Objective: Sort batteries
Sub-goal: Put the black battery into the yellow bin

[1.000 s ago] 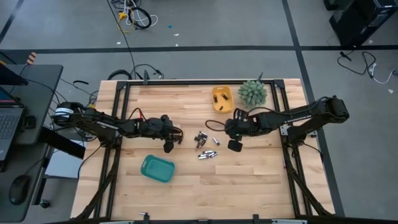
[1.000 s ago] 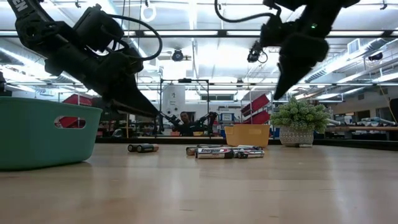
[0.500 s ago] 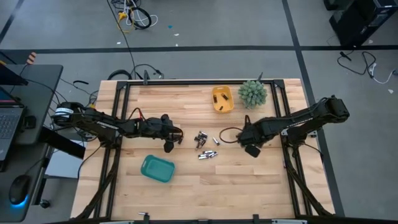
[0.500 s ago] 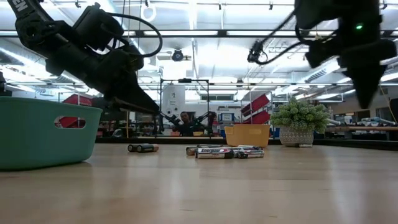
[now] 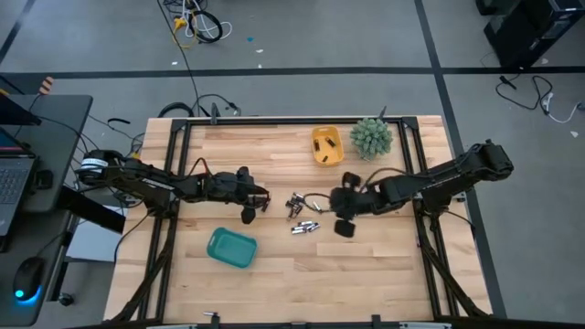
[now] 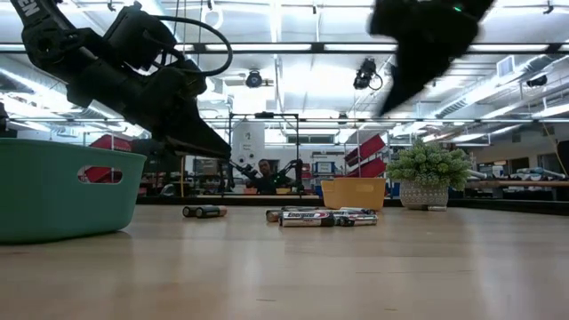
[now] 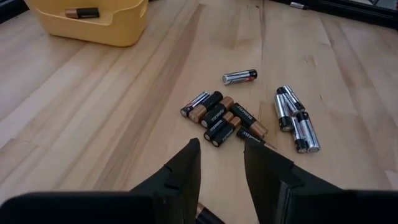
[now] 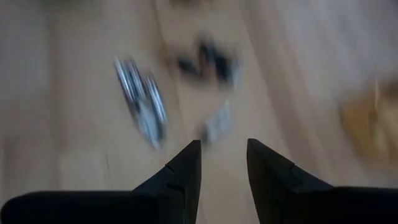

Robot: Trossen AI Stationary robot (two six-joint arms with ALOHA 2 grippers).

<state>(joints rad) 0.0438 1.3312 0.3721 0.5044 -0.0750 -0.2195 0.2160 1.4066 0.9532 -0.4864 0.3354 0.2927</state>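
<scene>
Left gripper (image 5: pixel 247 217) hovers, fingers parted, empty, just left of the batteries (image 5: pixel 302 212) loose mid-table. Right gripper (image 5: pixel 343 228), also parted and empty, hangs just right of them. We judge both converging risks a clash, or a nudge rolling cells away.

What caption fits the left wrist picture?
Left tool open over a pile of batteries, with a yellow tray beyond.

Bright, even light is cast from ceiling strips (image 6: pixel 276 49) in the low view – the right wrist view is smeared throughout by motion blur.
</scene>
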